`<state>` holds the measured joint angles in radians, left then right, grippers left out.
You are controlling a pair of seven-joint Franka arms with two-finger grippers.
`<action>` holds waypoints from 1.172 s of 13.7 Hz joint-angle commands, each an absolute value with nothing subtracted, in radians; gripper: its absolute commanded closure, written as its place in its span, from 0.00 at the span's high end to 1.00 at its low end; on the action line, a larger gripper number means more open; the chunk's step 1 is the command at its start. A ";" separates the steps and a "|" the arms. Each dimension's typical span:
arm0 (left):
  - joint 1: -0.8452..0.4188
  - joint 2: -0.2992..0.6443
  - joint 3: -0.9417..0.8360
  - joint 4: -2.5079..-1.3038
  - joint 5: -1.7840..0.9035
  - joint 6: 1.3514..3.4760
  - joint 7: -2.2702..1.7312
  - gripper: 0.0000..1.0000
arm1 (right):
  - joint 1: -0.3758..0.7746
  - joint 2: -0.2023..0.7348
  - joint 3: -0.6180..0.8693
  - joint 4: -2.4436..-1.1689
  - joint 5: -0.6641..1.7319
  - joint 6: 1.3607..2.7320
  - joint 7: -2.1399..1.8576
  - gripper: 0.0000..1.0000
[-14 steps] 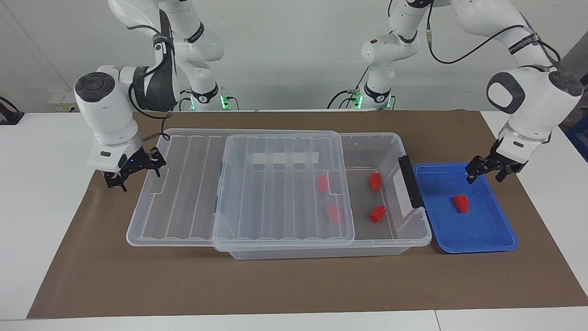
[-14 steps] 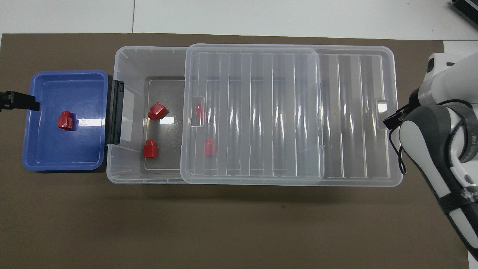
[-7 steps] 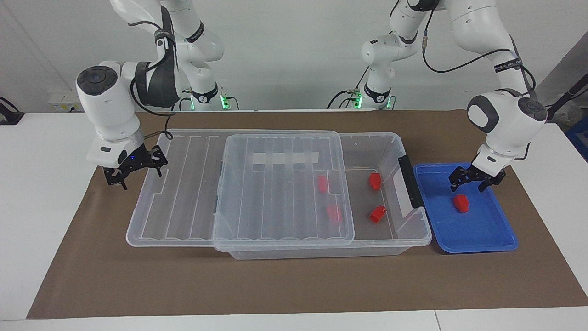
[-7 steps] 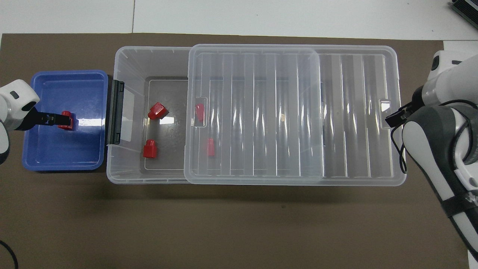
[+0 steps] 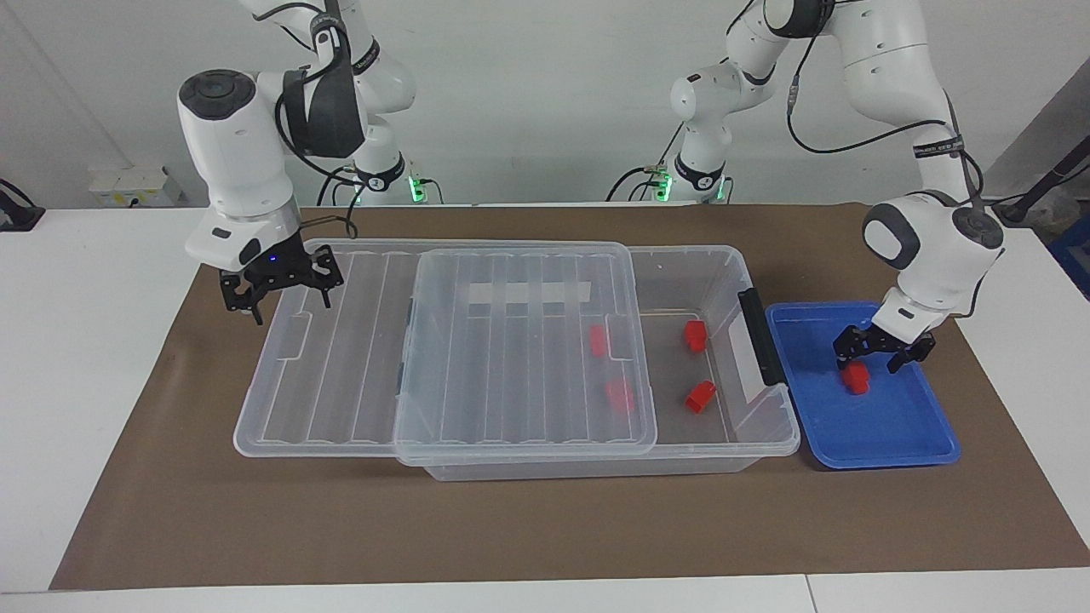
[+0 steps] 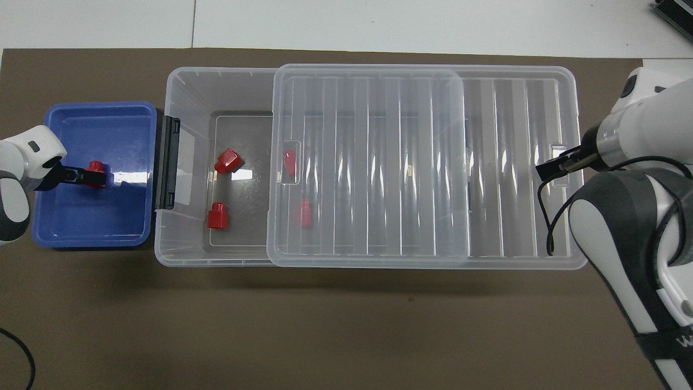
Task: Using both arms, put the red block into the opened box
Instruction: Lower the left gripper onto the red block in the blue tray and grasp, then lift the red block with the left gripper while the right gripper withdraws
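The left arm's black two-finger gripper point(image 5: 870, 352) has dropped from above the tray's outer-end rim until it straddles the small bright red plastic block point(image 5: 856, 380) lying in the shallow blue plastic tray point(image 5: 894, 430). Its fingers stand wide apart, one on each side of the block; whether they touch it cannot be told. The right arm's black gripper point(image 5: 281, 288), also spread wide and holding nothing, has risen and shifted a little farther in over the notched end of the ribbed clear lid point(image 5: 358, 358) at the right arm's end of the table.

In the overhead view the left gripper point(image 6: 81, 176) enters at 9 o'clock and covers part of the block point(image 6: 97, 174), so height must be read from the facing view. The overhead view shows only the right gripper's tips point(image 6: 557, 166) over the lid's notch at 3 o'clock, while the facing view shows its whole spread. The white tape strip point(image 5: 528, 293) on the lid appears only in the facing view.

There are five red blocks: one in the tray and four in the large clear plastic box point(image 5: 724, 281), two in its uncovered part and two under the lid. There is one box, one lid slid partly off it, one black end handle point(image 5: 760, 336) at 3 o'clock of the box in the facing view, one tray and two arms.
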<state>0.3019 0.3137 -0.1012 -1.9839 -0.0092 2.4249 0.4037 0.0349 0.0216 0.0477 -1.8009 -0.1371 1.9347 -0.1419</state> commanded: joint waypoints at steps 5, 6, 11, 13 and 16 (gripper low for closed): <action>0.302 0.321 -0.103 -2.010 -0.012 2.482 0.407 1.00 | 0.011 0.026 0.051 -1.536 -0.072 1.700 0.232 1.00; 0.299 0.321 -0.103 -2.013 -0.012 2.483 0.394 0.95 | 0.008 0.050 0.048 -1.476 -0.058 1.654 0.232 1.00; 0.293 0.321 -0.103 -2.022 -0.012 2.490 0.390 0.13 | -0.021 -0.006 0.037 -1.467 -0.041 1.507 0.230 1.00; 0.293 0.321 -0.103 -2.023 -0.011 2.485 0.391 0.00 | -0.031 -0.044 0.037 -1.516 -0.041 1.503 0.221 1.00; 0.298 0.302 -0.103 -1.994 -0.012 2.395 0.385 0.00 | -0.029 -0.051 0.037 -1.529 -0.041 1.494 0.224 1.00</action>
